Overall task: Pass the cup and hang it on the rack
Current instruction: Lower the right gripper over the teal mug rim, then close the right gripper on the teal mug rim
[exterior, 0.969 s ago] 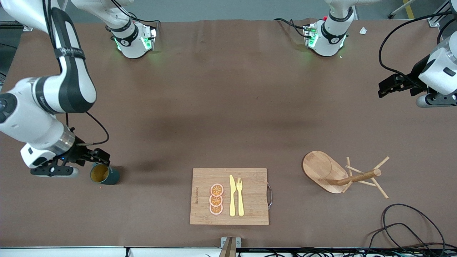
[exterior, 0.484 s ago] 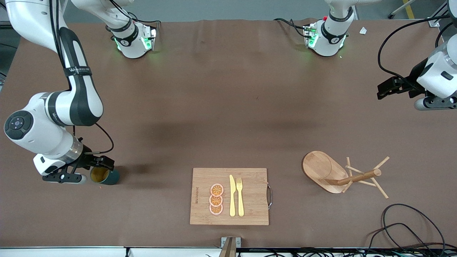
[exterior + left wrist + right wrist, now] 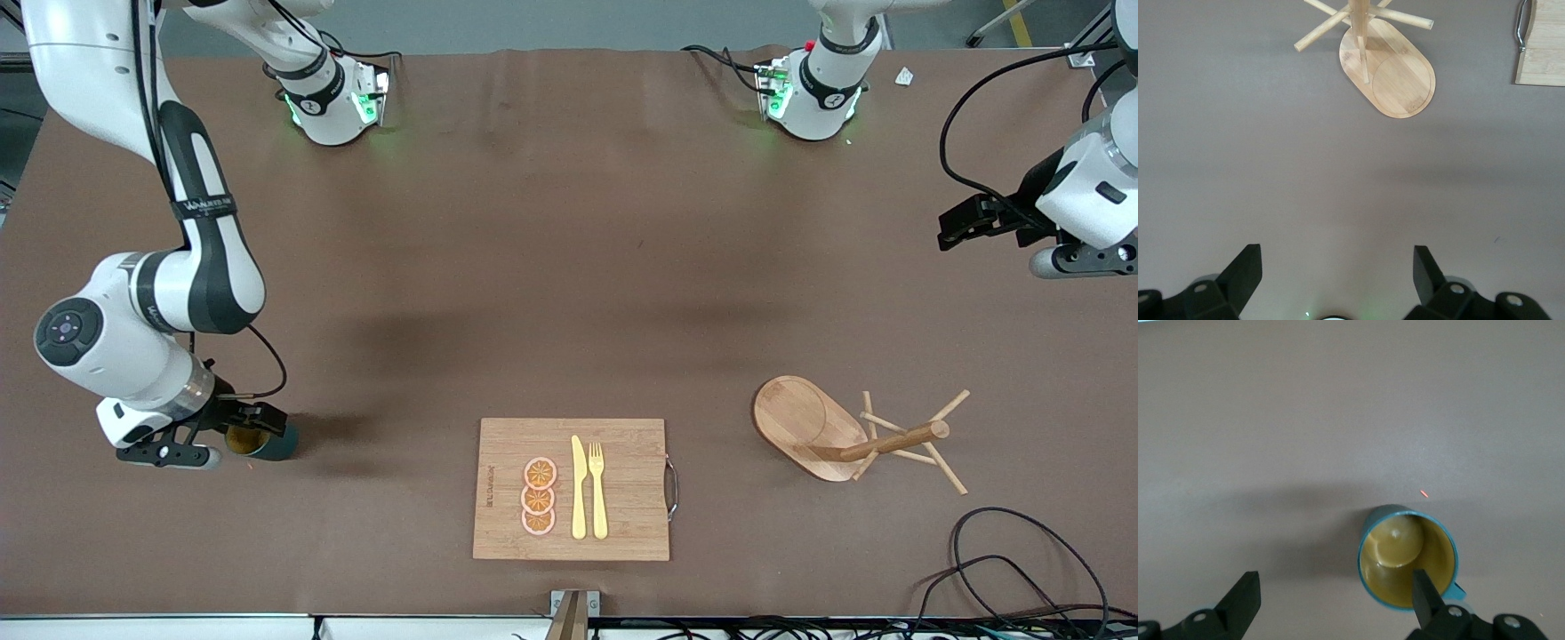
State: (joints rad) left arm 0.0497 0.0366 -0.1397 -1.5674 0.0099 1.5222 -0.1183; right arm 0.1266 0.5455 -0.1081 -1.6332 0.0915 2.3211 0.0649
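The dark teal cup [image 3: 277, 442] with a yellow inside stands upright on the table at the right arm's end, partly hidden under my right gripper [image 3: 256, 425]. In the right wrist view the right gripper [image 3: 1335, 583] is open. One finger [image 3: 1426, 597] is over the cup's [image 3: 1401, 550] mouth and the other is outside its wall. The wooden rack [image 3: 805, 425] stands toward the left arm's end. It also shows in the left wrist view [image 3: 1395, 70]. My left gripper [image 3: 958, 224] is open and empty, waiting above the table's left-arm end; the left wrist view [image 3: 1337, 257] shows only bare table between its fingers.
A bamboo cutting board [image 3: 622, 533] with orange slices [image 3: 539, 496], a yellow knife [image 3: 579, 487] and a fork [image 3: 597, 487] lies near the front edge at the middle. Its corner shows in the left wrist view [image 3: 1541, 47]. Black cables [image 3: 1005, 560] lie at the front corner by the rack.
My right gripper has come down and moved over the cup, which it now partly covers. The left arm has shifted slightly.
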